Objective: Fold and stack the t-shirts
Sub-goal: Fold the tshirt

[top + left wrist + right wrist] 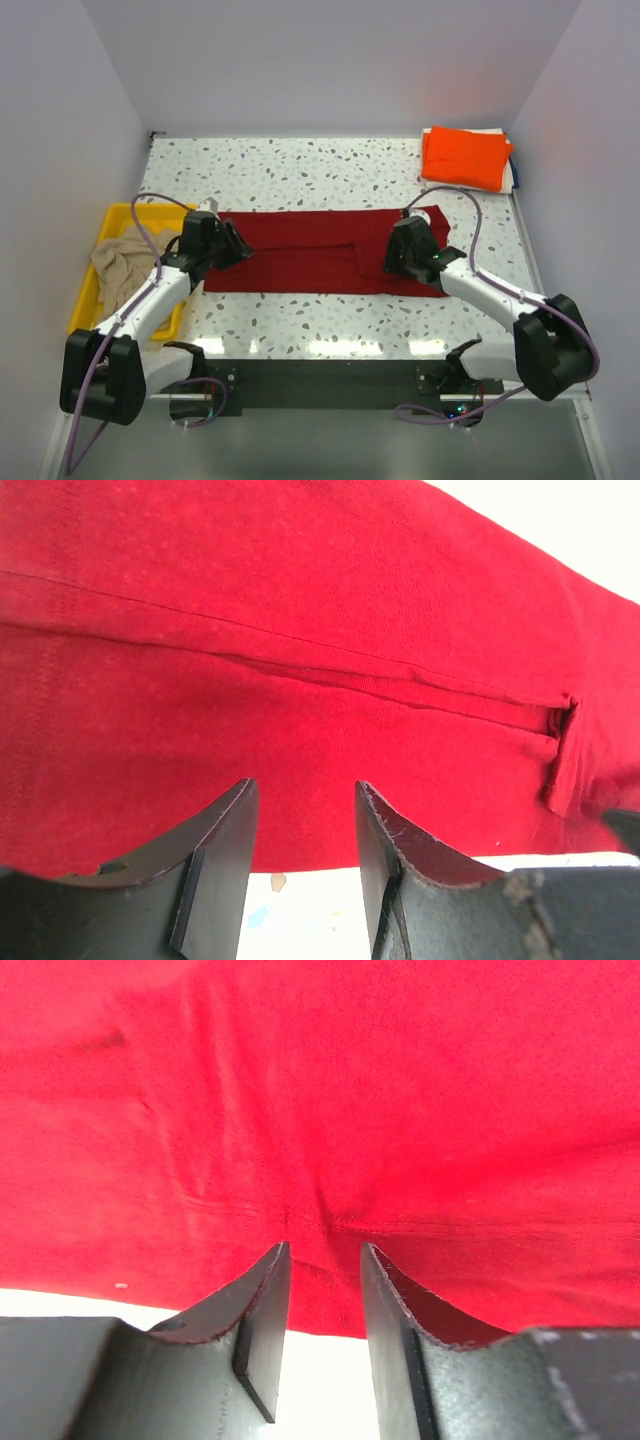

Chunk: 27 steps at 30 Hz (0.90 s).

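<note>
**Working both ends of the dark red shirt**

You have the dark red cotton t-shirt (310,250) spread flat in a long folded band across the middle of the white speckled table (300,170), with a fold line running along its length. Your left gripper (238,247) sits at the band's left end. In the left wrist view its jaws stand apart just at the near hem, with bare table showing between the black fingers (215,850) and nothing caught in them. Your right gripper (393,263) is over the band's right end, near the lower edge. In the right wrist view its jaws are also parted, and the cloth's edge dips into the gap between the tips, creased there but not pinched tight.

The bright orange folded t-shirt (465,157) lies in the far right corner, well apart from both arms. The crumpled beige t-shirt (125,265) rests in the yellow plastic tray (85,300) at the left edge, just beside your left arm.
</note>
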Available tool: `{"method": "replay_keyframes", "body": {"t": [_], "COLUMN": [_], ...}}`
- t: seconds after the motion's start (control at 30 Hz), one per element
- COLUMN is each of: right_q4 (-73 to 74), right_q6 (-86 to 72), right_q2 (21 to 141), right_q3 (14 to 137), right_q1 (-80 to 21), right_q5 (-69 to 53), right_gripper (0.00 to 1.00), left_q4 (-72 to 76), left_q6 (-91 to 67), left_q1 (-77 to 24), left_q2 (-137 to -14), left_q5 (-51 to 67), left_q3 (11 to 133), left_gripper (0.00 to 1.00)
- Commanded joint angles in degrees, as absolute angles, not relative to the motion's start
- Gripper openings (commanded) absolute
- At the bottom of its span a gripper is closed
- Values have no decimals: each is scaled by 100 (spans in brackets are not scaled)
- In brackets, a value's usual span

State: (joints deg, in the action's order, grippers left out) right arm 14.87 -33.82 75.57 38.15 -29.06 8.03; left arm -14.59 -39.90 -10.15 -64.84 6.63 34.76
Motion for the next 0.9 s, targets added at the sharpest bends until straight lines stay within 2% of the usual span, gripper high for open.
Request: {"method": "replay_keyframes", "body": {"t": [0.0,0.3,0.6,0.87], "right_q4": [2003,1688,1731,2180], "right_q6": [-3340,-3296,-3358,-3410], "right_q2": [7067,7530,7919,6971], "right_q3": [4271,3815,3805,4060], "right_q1": [-2699,-1495,-1415,-1415], "right_q5": [1424,1301,1125,1020], "right_gripper": [39,39,37,43], "left_q4": [-1081,-967,-791,-1089], "left_q6": [-4113,-4429,-4772,-4711], "left_q1": [-1151,-1696,-2162,-2338], "left_q2": [-6530,-6881,-7408,-7523], "left_q5": [616,18,-676,-1080], "left_q3": [3437,3384,3374,3840], "left_gripper": [48,45,42,42]}}
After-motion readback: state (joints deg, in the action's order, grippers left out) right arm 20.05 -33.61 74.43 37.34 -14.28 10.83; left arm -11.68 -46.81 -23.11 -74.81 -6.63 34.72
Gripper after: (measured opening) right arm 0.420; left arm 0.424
